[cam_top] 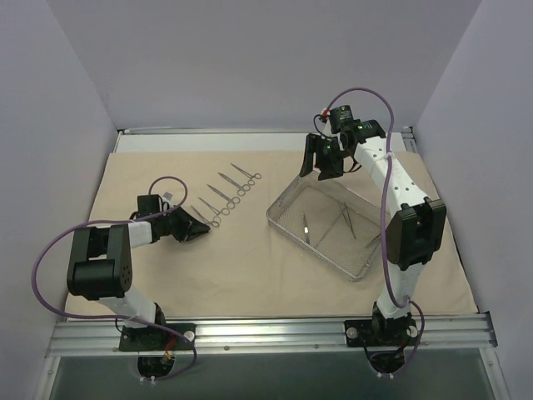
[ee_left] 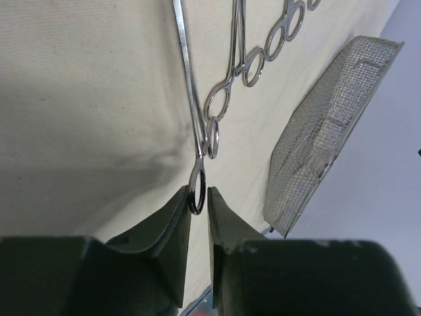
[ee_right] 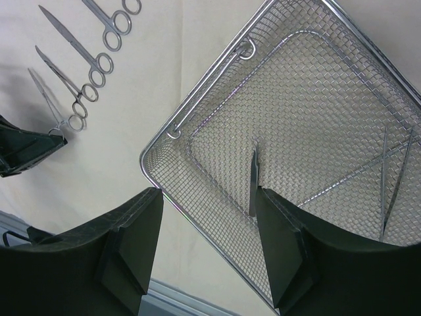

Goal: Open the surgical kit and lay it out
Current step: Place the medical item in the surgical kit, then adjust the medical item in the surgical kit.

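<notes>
Surgical kit, opened and spread on the bench (cam_top: 208, 140); large beige cloth wrap (cam_top: 250, 271) unfolded flat beneath every item.

Left gripper (cam_top: 198, 227): low over the cloth at the left of centre; jaws narrow, with a thin gap between them; the ring handle of the nearest forceps (ee_left: 187, 79) sits between the fingertips; whether it is pinched or lies loose I cannot tell.

Nearest forceps: flat on the cloth, tips pointing away from the left gripper; lowest piece of a diagonal row.

Four further ring-handled instruments (cam_top: 229, 193): scissors and forceps, laid side by side on the cloth, roughly parallel and apart from one another; the row climbs toward the far right, between the left gripper and the tray.

Wire-mesh tray (cam_top: 329, 243): rectangular, silver; sits on the cloth right of centre, turned at an angle to the bench edge; well apart from the row.

Tray contents: one short steel instrument (ee_right: 253, 181) on the mesh floor near the middle; two long thin pieces (ee_right: 391, 178) crossed over each other toward the right side.

Right gripper (cam_top: 322, 173): above the far left corner of the tray; jaws wide, nothing between them.
</notes>
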Robot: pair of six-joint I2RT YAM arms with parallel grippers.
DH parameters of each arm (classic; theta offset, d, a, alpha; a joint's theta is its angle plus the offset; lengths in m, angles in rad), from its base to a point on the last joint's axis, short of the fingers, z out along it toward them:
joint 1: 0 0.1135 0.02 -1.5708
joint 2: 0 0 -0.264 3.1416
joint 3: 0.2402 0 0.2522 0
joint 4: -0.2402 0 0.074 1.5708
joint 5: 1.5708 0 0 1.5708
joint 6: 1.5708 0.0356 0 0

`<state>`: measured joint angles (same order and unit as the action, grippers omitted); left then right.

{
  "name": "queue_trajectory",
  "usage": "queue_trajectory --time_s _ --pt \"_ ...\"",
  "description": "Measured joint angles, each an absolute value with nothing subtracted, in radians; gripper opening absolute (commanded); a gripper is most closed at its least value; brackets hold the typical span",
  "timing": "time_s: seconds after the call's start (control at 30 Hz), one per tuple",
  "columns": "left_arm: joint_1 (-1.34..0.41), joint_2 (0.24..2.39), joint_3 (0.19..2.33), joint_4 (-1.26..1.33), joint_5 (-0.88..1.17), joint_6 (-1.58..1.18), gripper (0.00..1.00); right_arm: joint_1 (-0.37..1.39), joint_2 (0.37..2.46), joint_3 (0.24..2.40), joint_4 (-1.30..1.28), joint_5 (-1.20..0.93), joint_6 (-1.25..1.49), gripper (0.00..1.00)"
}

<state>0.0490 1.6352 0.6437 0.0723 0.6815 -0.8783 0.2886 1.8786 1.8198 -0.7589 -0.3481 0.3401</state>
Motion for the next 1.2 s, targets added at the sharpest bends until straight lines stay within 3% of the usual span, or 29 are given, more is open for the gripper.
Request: queue_trajectory --time_s 0.33,0.7,0.83,1.2 --pt "0.05 1.638 0.644 0.019 0.66 -0.86 0.29 0.289 1.879 1.816 -0.759 -0.348 0.339 0.59" --pt "0.06 1.569 0.709 -0.247 0.57 -0.77 0.25 0.289 1.879 1.807 -0.759 -0.348 0.337 0.59" --pt "0.06 1.529 0.77 -0.267 0.551 -0.743 0.02 0.289 1.879 1.804 -0.758 -0.348 0.337 0.59" --pt "0.026 1.674 0.86 -0.27 0.54 -0.724 0.02 0.288 1.879 1.8 -0.754 -0.347 0.337 0.59"
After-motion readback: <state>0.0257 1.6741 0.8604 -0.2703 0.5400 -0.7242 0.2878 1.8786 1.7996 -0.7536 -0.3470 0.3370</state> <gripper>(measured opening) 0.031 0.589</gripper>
